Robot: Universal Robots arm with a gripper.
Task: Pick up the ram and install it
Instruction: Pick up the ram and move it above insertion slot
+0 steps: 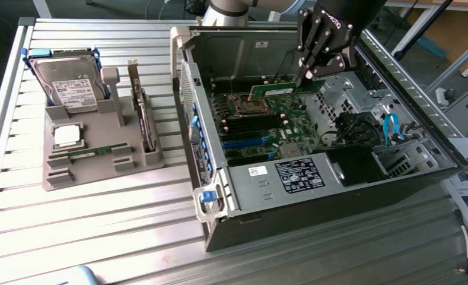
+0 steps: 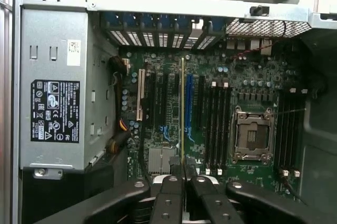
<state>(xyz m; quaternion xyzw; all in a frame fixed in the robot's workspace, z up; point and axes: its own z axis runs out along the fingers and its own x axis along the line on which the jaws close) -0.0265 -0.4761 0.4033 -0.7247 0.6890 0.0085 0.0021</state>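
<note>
The ram (image 1: 281, 91) is a narrow green stick held level above the motherboard (image 1: 285, 127) inside the open computer case (image 1: 217, 196). My gripper (image 1: 309, 74) is shut on it between its two ends. In the wrist view the ram (image 2: 182, 108) shows edge-on as a thin line running out from between my fingertips (image 2: 171, 184), beside a blue slot (image 2: 188, 103). Black memory slots (image 2: 216, 124) lie next to the empty processor socket (image 2: 253, 134). The ram hangs clear of the board.
On the exterior view's left, a grey holder (image 1: 60, 178) carries a hard drive (image 1: 72, 83), a silver processor chip (image 1: 66, 135), an upright expansion card (image 1: 143, 113) and a second small green stick (image 1: 87, 153). The power supply (image 1: 297, 175) and blue cables (image 1: 392, 127) crowd the case.
</note>
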